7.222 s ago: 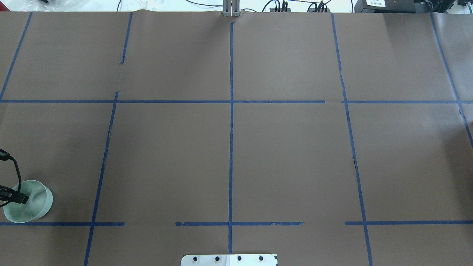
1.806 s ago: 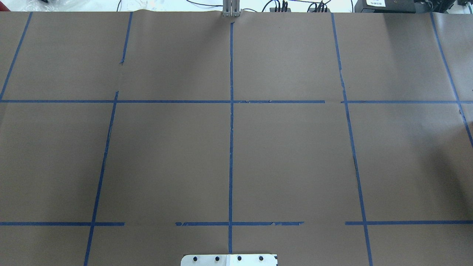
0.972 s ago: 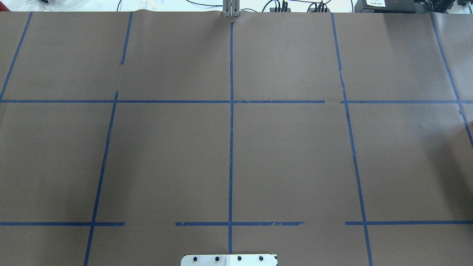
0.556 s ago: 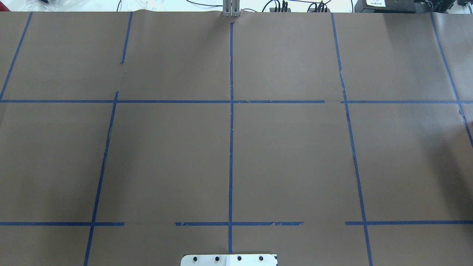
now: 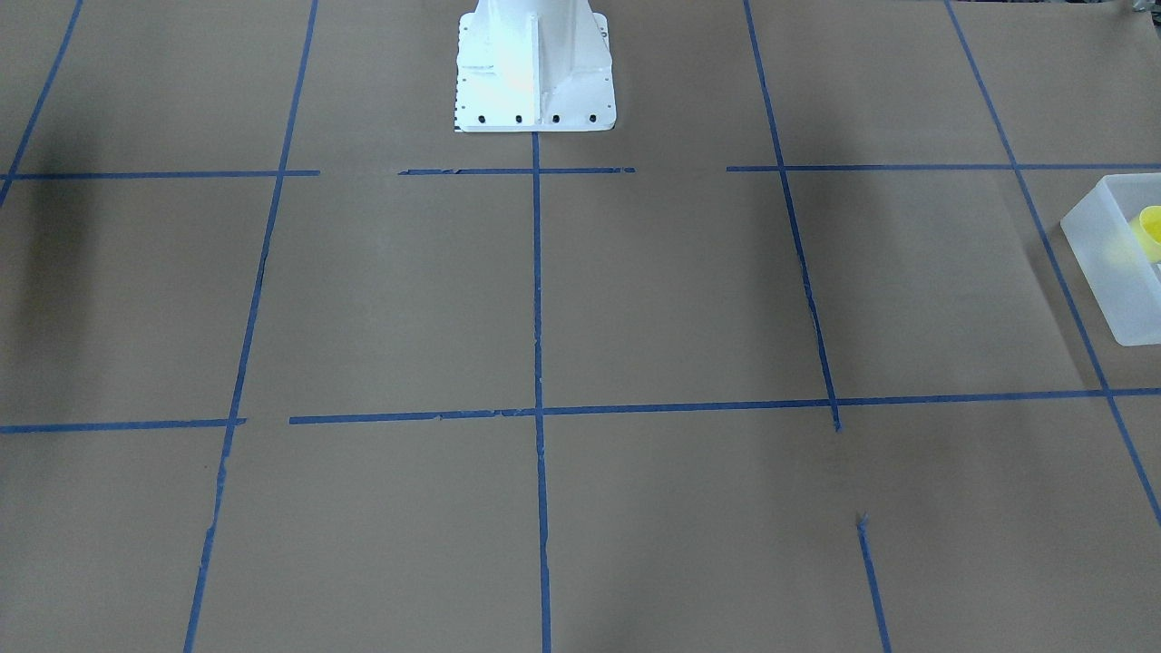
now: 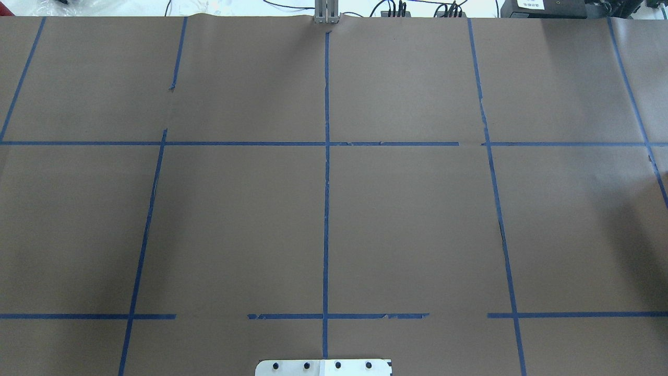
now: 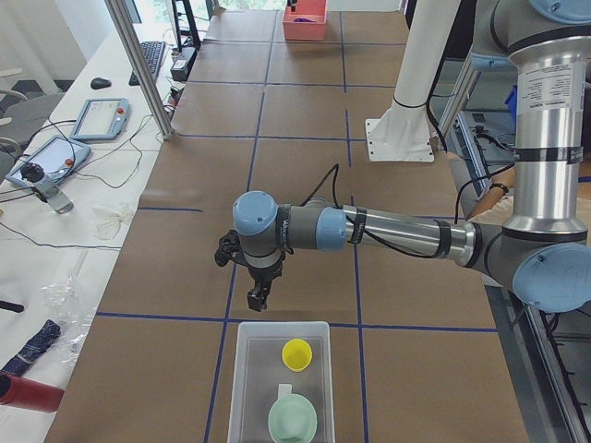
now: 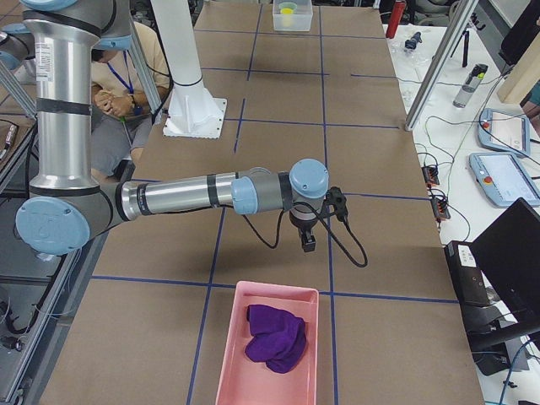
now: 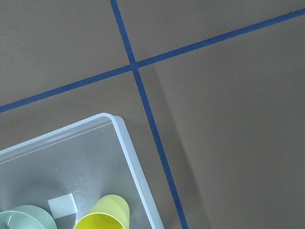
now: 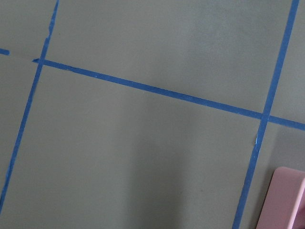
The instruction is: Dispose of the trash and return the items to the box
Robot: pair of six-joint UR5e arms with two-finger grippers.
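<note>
With the yellow cup [image 7: 296,353] and mint bowl [image 7: 293,421] both in the box [image 7: 235,378] just beside and below the left pincer [image 7: 259,297] — spread or pressed together I cannot tell, likewise the right pincer [image 8: 308,243] — returning looks done, and the next move calls only for lifting clear.

Brown-papered table [image 6: 417,219], blue tape grid [image 6: 326,209]. White base plate [image 6: 323,367] at near edge; grey post [image 6: 326,13] straight across from plate.

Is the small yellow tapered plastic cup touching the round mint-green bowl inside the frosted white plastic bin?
Apart. In the exterior left view a strip of bare bin floor separates the yellow cup and the mint-green bowl; the left wrist view agrees.
</note>
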